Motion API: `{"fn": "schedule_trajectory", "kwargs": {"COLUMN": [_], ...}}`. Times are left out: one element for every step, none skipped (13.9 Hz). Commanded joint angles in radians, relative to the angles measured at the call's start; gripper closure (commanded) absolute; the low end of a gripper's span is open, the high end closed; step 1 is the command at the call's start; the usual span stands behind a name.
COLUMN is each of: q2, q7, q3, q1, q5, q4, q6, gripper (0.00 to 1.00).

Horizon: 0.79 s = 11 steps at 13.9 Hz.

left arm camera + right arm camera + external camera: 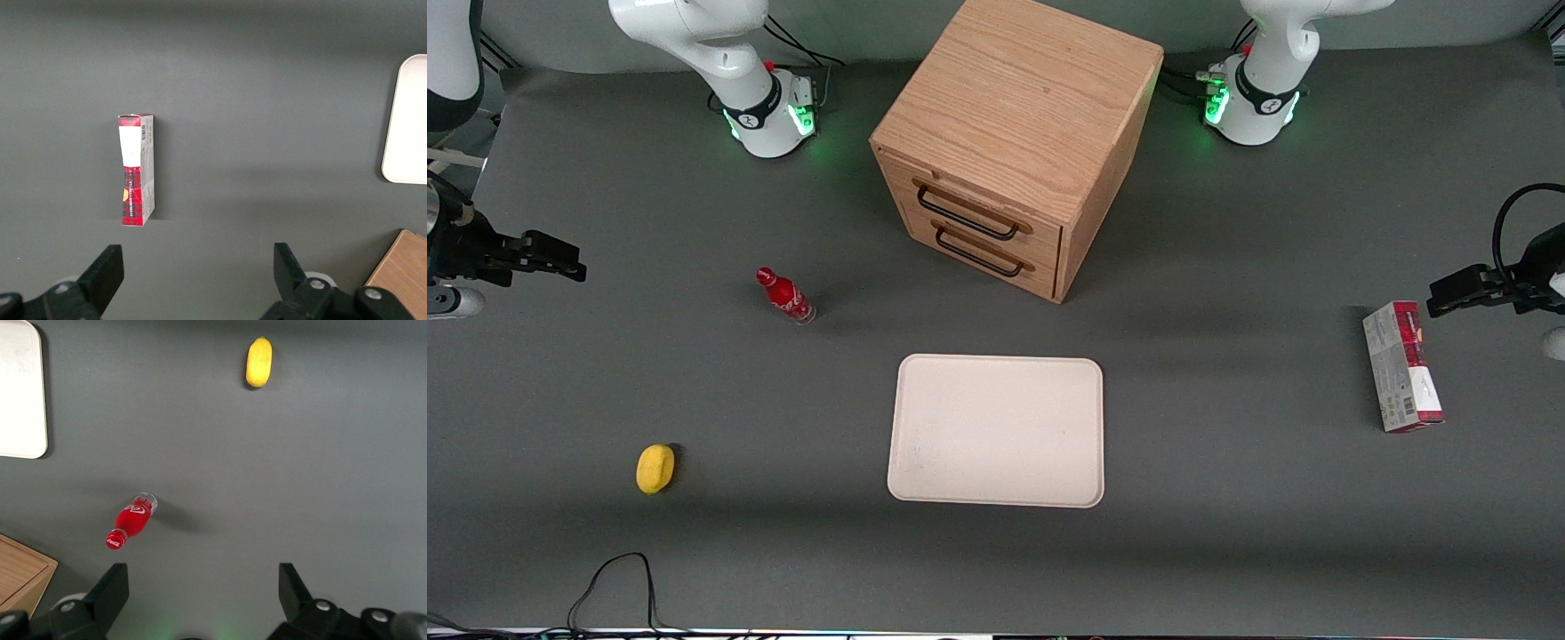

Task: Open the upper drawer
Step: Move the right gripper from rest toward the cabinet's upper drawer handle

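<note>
Looks like a robotics lab bench, not anybody's home. Two white arms are sitting bolted at the back edge of a grey-matted table (pixel 1227 533), with their bases (pixel 775 116) glowing green and cables (pixel 618 587) trailing over the front edge. The stuff lying around is a random test set: an oak cabinet (pixel 1018 98), a cream tray (pixel 996 431), a red bottle (pixel 784 296), a yellow lemon-like thing (pixel 655 468) and a carton (pixel 1402 366). The gripper (pixel 560 264) is hanging at the working arm's end, fingers spread.

A red soda bottle (pixel 785 296) lies on its side on the dark table (pixel 1227 533). Nearer the camera lie a cream tray (pixel 996 430) and a yellow object (pixel 655 468), possibly a lemon. A red-and-white carton (pixel 1401 366) lies toward the parked arm's end.
</note>
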Motion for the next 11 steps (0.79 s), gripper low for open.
{"fn": "schedule_trajectory", "kwargs": {"q2": [0.0,0.005,0.006,0.009,0.023,0.047,0.063,0.075,0.08,0.097,0.115], "q7": [0.001,-0.002,-0.003,-0.004,0.001,-0.004,-0.003,-0.001,0.004,-0.001,-0.001], "q3": [-0.004,-0.004,-0.004,-0.002,-0.001,0.001,0.004,0.004,0.004,0.004,0.004], "q1": [-0.001,-0.003,-0.001,0.0,0.0,0.006,0.035,0.076,0.121,0.173,0.21], "q5": [0.016,0.016,0.014,0.016,0.019,0.02,0.02,0.023,0.025,0.026,0.032], "q4": [0.014,0.017,0.018,0.026,0.035,0.05,0.066,0.069,0.073,0.086,0.104], "q6": [-0.012,-0.012,-0.012,-0.012,-0.012,-0.013,-0.021,-0.021,-0.021,-0.018,-0.02], "gripper": [0.0,0.0,0.0,0.0,0.0,0.0,0.0,0.0,0.0,0.0,0.0]}}
